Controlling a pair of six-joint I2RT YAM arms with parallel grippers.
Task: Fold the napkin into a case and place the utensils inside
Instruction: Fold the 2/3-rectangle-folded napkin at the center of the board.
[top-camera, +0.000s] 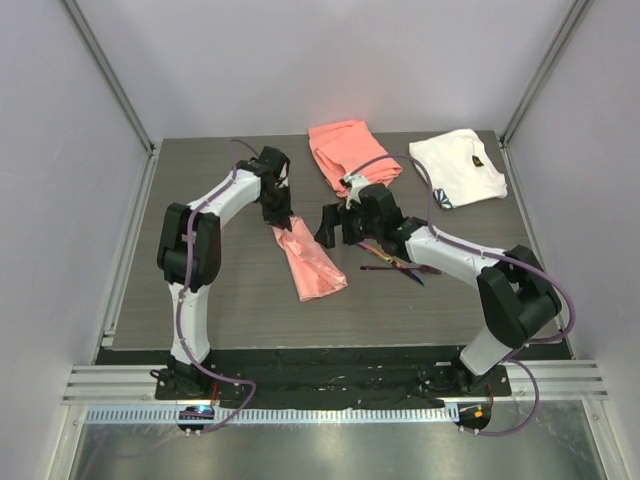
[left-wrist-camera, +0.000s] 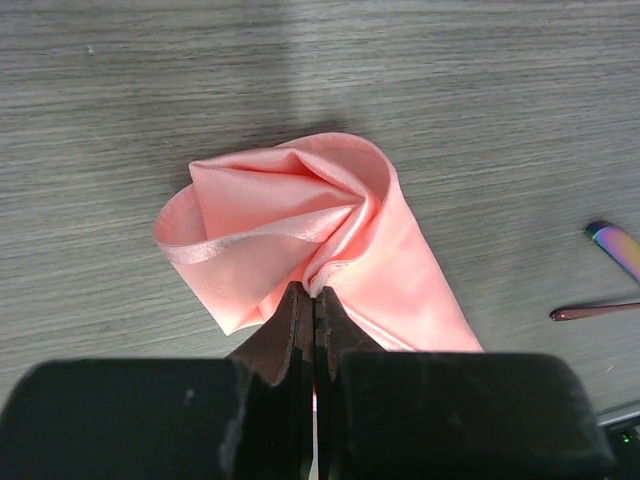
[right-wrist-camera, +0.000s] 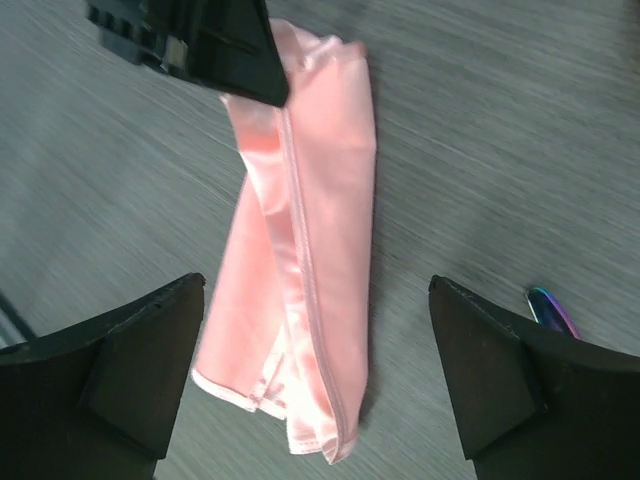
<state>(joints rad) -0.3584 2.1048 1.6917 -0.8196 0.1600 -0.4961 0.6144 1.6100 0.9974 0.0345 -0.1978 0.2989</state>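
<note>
The napkin (top-camera: 312, 265) lies folded into a narrow oblong on the table (top-camera: 230, 300). The utensils (top-camera: 392, 262) lie just to its right, partly under the right arm. The left tool (left-wrist-camera: 308, 292) is clamped together on the napkin's far end. The right tool (right-wrist-camera: 315, 290) stands wide apart nearby, holding nothing. Farthest back lie a coral cloth (top-camera: 350, 150) and a white cloth (top-camera: 460, 165).

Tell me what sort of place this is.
Probably a robotics lab test cell: the left arm and right arm bolted at the edge of a table, boxed in by plain walls and aluminium posts.
</note>
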